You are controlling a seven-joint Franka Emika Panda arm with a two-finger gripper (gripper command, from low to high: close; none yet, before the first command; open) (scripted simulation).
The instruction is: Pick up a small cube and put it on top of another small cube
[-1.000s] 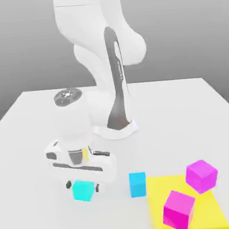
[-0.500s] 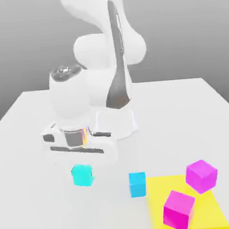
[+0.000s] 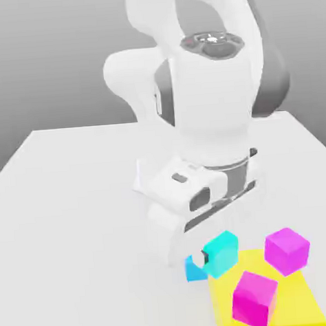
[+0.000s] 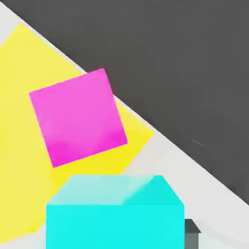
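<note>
My jaws pinch small turquoise-cyan cube, lifted off desk since a second ago, now just above small sky-blue cube. Next: align, lower.

Matt turquoise cube, glossy white arm

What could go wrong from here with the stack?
1. The turquoise cube sits level in the end effector; released off-centre, it may tip and slide off the sky-blue cube.
2. The sky-blue cube is largely hidden behind the held cube, so misalignment is hard to spot.
3. The magenta cubes on the yellow mat stand close; a swing could knock them.
</note>
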